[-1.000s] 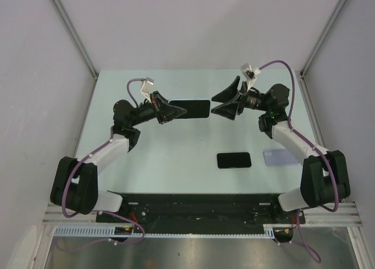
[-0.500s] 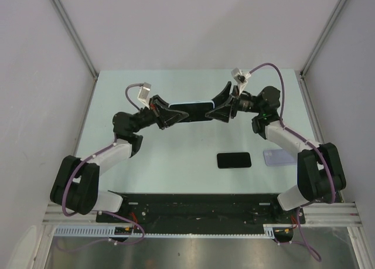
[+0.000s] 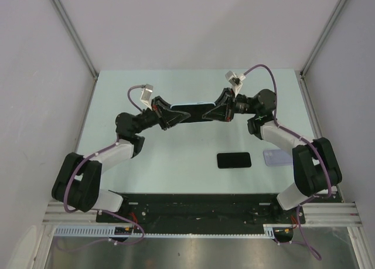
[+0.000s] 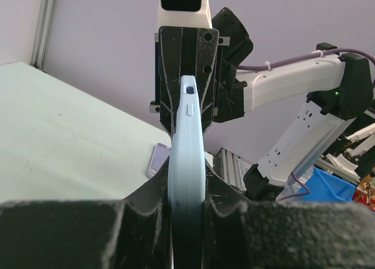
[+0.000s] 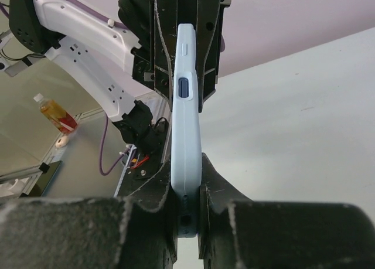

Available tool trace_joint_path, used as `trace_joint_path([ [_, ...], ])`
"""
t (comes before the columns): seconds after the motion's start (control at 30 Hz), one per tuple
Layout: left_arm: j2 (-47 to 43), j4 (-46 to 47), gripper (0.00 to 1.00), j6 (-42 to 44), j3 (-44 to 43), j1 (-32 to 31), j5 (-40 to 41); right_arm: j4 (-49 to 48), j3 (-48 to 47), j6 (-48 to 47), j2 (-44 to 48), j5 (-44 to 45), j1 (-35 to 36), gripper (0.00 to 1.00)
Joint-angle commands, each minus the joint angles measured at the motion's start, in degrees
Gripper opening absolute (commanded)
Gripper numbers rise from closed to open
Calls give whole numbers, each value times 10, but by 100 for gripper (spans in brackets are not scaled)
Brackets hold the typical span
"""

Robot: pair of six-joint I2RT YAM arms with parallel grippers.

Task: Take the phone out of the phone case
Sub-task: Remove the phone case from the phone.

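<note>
The phone [image 3: 191, 113] sits in a light-blue phone case [image 3: 197, 104] and is held on edge in the air over the far middle of the table [image 3: 164, 157]. My left gripper [image 3: 176, 115] is shut on its left end. My right gripper [image 3: 217, 112] is shut on its right end. In the left wrist view the case [image 4: 187, 152] runs straight up between my left gripper's [image 4: 187, 186] jaws to the right gripper. In the right wrist view the case [image 5: 185, 122] is pinched in my right gripper [image 5: 186, 178], a dark side button facing the camera.
A bare black phone [image 3: 234, 160] lies flat on the near middle of the table. A lilac empty case [image 3: 279, 157] lies to its right, near the right arm's elbow. Grey walls stand on three sides of the table.
My right gripper has moved left from open beside the phone to its right end and closed on it. The left gripper kept its hold and shifted slightly.
</note>
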State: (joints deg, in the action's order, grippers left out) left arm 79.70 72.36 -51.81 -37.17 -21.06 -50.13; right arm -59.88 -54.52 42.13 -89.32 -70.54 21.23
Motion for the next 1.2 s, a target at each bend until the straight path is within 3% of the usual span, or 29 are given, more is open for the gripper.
trace_joint_path([
  [0.0, 11, 6, 5, 13, -23, -6, -12, -52, -7, 10, 4, -37, 1, 0],
  [0.3, 27, -60, 19, 56, -45, -18, -38, 162, -63, -107, 18, -86, -26, 0],
  [0.63, 29, -111, 34, 90, -57, -33, -48, 478, -130, -336, 31, -65, -34, 0],
  [1.17, 33, -145, 33, 118, -63, -45, -47, 421, -130, -265, 33, -19, -52, 0],
])
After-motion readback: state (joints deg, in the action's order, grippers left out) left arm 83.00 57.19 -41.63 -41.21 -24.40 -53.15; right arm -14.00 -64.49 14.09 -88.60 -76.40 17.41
